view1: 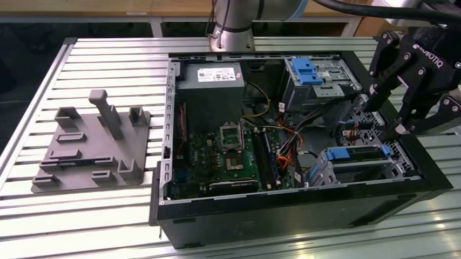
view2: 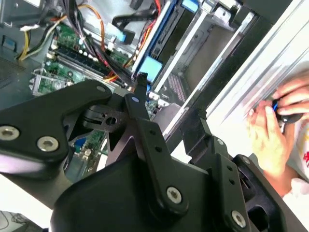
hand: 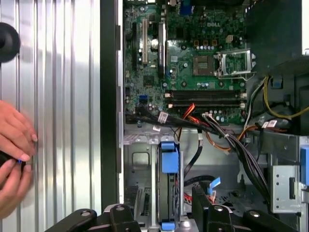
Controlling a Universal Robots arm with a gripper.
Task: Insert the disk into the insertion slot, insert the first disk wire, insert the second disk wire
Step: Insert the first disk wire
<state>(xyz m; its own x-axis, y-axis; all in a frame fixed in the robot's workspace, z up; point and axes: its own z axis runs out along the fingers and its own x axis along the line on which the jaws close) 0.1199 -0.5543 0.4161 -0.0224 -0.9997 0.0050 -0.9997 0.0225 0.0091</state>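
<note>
Black two-finger gripper [view1: 382, 119] hangs over the exterior view's right end of the open black PC case [view1: 288, 202]. Its fingers [view1: 400, 125] are spread apart w/ nothing between them, not touching anything afaict. The flat silver-grey disk [view1: 362, 153] in its bright blue plastic carrier is already sitting in the small grey perforated sheet-metal insertion slot [view1: 374, 170], just below the gripper. In the first wrist view the disk [hand: 167, 164] stands on edge inside that cage. A bundle of black, orange and red wires [hand: 219, 137] runs between the green motherboard [hand: 193, 43] and the slot, can't tell if any are plugged into the disk. Taller metal bay w/ blue latch [view1: 311, 73] is at the same end of the case, nearer the arm's base. Grey plastic fixture [view1: 94, 145] sits on the slatted aluminium table [view1: 108, 59], right beside the case. A person's hands [hand: 13, 164] are over the table beside the case, holding smth small and dark
</note>
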